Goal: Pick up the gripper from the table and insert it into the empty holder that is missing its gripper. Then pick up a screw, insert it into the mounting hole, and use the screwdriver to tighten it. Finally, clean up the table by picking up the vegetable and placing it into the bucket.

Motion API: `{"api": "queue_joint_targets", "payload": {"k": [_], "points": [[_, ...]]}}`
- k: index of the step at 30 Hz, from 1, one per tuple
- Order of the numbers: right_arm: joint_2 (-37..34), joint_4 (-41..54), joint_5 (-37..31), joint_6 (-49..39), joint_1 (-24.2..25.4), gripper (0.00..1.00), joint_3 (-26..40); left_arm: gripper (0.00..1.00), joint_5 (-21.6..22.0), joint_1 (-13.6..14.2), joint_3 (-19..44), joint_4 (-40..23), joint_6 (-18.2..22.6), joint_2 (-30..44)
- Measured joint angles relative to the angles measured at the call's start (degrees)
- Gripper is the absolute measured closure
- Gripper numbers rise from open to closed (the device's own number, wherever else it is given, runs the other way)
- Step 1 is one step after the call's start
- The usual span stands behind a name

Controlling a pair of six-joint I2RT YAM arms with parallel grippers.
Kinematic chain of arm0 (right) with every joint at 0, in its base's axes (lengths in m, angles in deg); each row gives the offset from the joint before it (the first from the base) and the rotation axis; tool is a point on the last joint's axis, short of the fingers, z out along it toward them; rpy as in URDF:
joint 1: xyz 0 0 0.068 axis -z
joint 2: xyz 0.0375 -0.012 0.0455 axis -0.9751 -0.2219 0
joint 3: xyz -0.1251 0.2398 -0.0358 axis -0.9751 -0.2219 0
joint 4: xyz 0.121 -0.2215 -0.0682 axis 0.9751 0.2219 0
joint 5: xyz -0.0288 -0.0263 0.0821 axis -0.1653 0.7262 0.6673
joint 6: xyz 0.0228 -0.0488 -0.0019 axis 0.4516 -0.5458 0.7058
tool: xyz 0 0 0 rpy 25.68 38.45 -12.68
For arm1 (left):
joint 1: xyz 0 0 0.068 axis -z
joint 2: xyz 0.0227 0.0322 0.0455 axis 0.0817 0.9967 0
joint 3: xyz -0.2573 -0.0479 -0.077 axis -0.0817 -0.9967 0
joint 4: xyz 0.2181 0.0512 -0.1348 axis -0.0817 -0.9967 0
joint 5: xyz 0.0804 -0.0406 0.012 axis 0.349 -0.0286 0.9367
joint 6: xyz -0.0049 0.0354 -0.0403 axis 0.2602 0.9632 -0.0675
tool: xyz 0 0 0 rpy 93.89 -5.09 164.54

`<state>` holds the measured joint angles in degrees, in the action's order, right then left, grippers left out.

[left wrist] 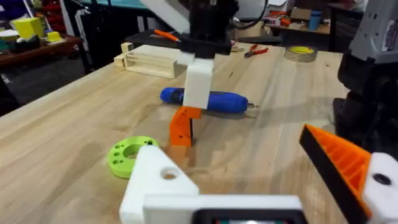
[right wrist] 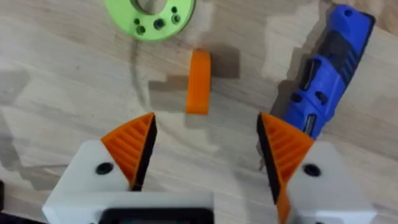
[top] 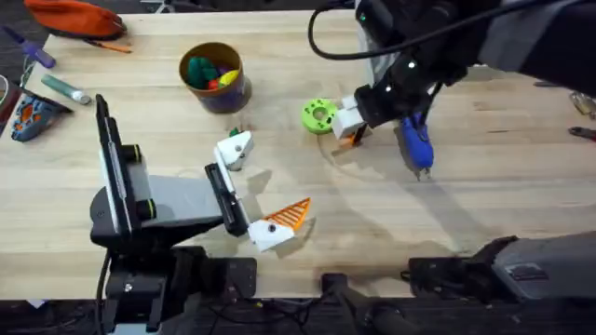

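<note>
The loose orange gripper (top: 351, 139) lies on the table (top: 466, 205) beside a lime-green disc; in the right wrist view this gripper (right wrist: 199, 81) rests just ahead of the gap. My right gripper (right wrist: 205, 152) hangs open right above it, nothing held. The blue screwdriver (top: 415, 144) lies just right of it. My left gripper (top: 259, 186) is open: one side is the bare white holder (left wrist: 155, 180) with a mounting hole, the other carries an orange wedge (left wrist: 339, 162). A tiny dark green vegetable (top: 236, 132) sits by the holder. The bucket (top: 215, 77) stands at the back.
The lime-green disc (top: 318, 114) lies left of the loose gripper. An orange pouch (top: 74, 17), a marker (top: 65, 88) and small tools sit along the far-left edge. A clear plastic box (left wrist: 149, 62) stands beyond the screwdriver. Bare wood lies at the front right.
</note>
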<state>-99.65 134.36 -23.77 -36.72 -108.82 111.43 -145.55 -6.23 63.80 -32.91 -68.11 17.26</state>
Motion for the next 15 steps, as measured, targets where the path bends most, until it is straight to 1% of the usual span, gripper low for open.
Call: {"api": "queue_joint_targets", "payload": {"k": [3,4,5,7,10,12,13,15], "points": [[-1.9,0.1,0.0,-1.1,0.0,0.086,0.4,0.015,0.0,0.0,0.0,0.0,0.0,0.0],[-4.5,0.0,0.0,-1.9,0.2,0.099,1.6,0.015,0.0,0.0,0.0,0.0,0.0,0.0],[-5.3,-0.1,0.0,-2.1,0.3,0.108,2.1,0.015,0.0,0.0,0.0,0.0,0.0,0.0],[-7.0,-0.6,0.0,-2.4,0.6,0.151,2.9,0.015,0.0,0.0,0.0,0.0,0.0,0.0],[-8.2,-1.1,0.2,-2.6,1.2,0.253,3.1,0.015,0.0,0.0,0.0,0.0,0.0,0.0],[-8.4,-1.2,0.8,-2.6,1.6,0.280,3.1,0.015,0.0,0.0,0.0,0.0,0.0,0.0],[-8.4,-1.5,1.6,-2.8,2.2,0.321,3.2,0.015,0.0,0.0,0.0,0.0,0.0,0.0],[-8.4,-1.5,1.8,-2.8,2.5,0.344,3.2,0.016,0.0,0.0,0.0,0.0,0.0,0.0]]}}
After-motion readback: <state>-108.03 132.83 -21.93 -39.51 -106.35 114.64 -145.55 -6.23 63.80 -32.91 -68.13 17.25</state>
